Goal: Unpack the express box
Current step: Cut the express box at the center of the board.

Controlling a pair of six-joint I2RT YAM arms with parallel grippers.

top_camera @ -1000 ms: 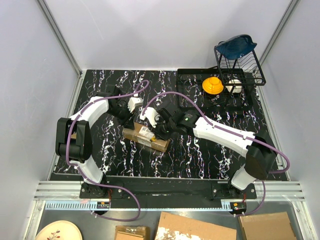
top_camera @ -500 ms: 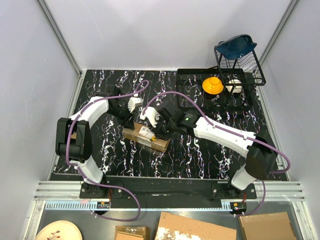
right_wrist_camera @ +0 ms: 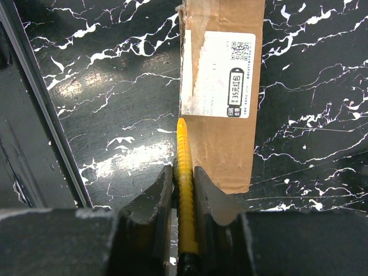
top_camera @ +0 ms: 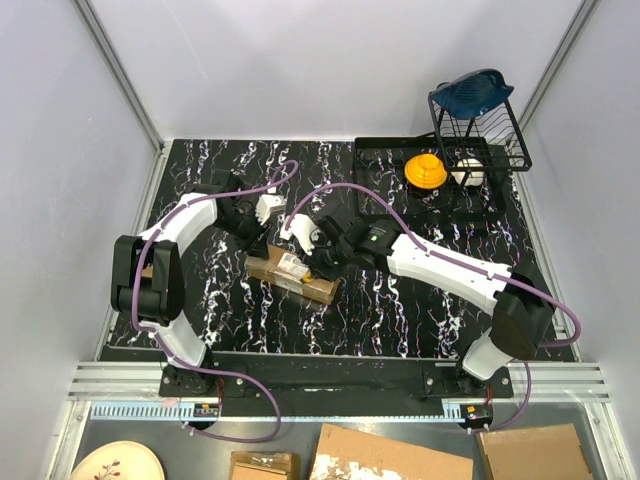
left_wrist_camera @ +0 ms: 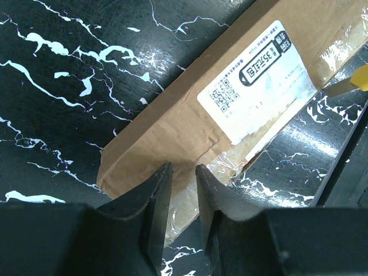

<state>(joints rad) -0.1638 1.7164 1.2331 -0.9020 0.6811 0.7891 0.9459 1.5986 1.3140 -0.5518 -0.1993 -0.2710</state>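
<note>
The express box (top_camera: 292, 275) is a small oblong brown carton with a white label, lying on the black marbled table between both arms. My left gripper (top_camera: 262, 238) hangs over its taped end; in the left wrist view its jaws (left_wrist_camera: 181, 169) stand a narrow gap apart on the box (left_wrist_camera: 230, 103), and a grip does not show. My right gripper (right_wrist_camera: 184, 172) is shut on a yellow utility knife (right_wrist_camera: 183, 146). The knife's tip touches the long edge of the box (right_wrist_camera: 224, 149) beside the label. In the top view the right gripper (top_camera: 318, 262) sits at the box's middle.
A black wire rack (top_camera: 500, 150) on a tray stands at the back right, with a yellow object (top_camera: 425, 170), a white object (top_camera: 468, 172) and a blue thing (top_camera: 472, 90) on top. Torn cardboard pieces (top_camera: 390, 455) and a plate (top_camera: 115, 462) lie below the table's near edge.
</note>
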